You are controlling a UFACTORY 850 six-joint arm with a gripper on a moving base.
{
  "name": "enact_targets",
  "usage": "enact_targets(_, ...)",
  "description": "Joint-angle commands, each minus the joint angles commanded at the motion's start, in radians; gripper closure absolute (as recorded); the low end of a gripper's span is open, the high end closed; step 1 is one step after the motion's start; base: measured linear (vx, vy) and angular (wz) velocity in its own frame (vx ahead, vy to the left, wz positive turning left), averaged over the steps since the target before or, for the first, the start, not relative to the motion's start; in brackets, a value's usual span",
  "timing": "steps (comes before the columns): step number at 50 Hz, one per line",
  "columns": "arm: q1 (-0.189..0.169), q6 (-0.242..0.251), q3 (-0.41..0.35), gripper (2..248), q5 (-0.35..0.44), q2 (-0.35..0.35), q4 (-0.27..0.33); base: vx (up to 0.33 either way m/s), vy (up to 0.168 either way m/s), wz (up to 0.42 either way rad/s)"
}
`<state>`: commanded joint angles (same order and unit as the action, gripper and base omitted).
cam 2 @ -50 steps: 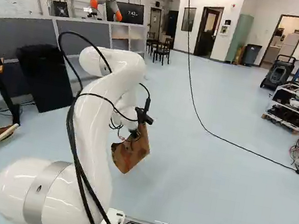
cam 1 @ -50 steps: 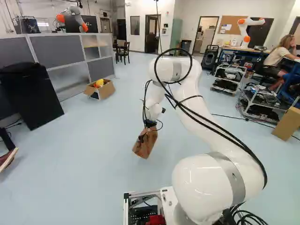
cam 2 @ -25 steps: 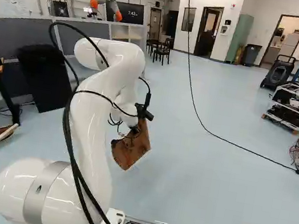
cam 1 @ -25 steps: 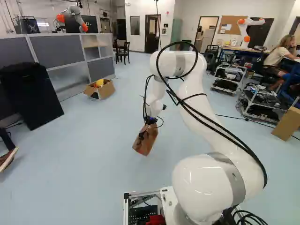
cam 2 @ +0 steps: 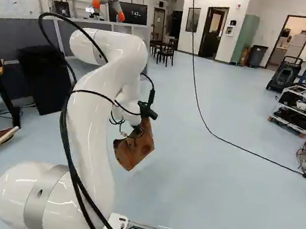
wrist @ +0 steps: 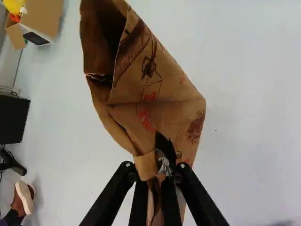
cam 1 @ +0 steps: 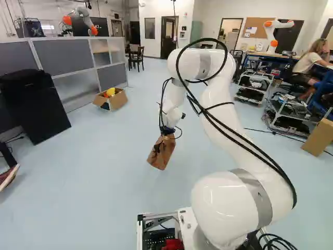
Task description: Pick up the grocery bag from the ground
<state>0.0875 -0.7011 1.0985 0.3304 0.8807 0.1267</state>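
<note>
1. Brown paper makes up the grocery bag [wrist: 160, 108], which hangs tilted beneath the gripper [cam 1: 167, 134], dark and red printing showing on its side.
2. The jaws are clenched on a bunched fold of the bag, with one finger pressed against each side of the paper.
3. Ahead of the gripper in the wrist view, the bag spreads wide from the pinch, and a dark hollow gapes between its far folds. Something clear and shiny sits right at the pinch; what it is, I cannot tell.
4. The white arm [cam 2: 96, 116] rises from its joint at the foot of the right base view, bends over, and comes down to the gripper.
5. Beyond the gripper and to its left in the left base view, an open cardboard box [cam 1: 118, 100] with something yellow inside sits on the pale floor [cam 1: 104, 192].
6. Farther to the gripper's left there stands a large black object [cam 1: 34, 104], well apart from it.
7. To the gripper's right in the right base view, a black cable [cam 2: 220, 139] trails across the floor.
</note>
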Motion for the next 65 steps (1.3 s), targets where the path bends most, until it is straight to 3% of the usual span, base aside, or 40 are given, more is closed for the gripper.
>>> enact_targets(65,0.002,0.000,-0.157,223,0.000,-0.240,0.000,0.000,0.000,0.000)
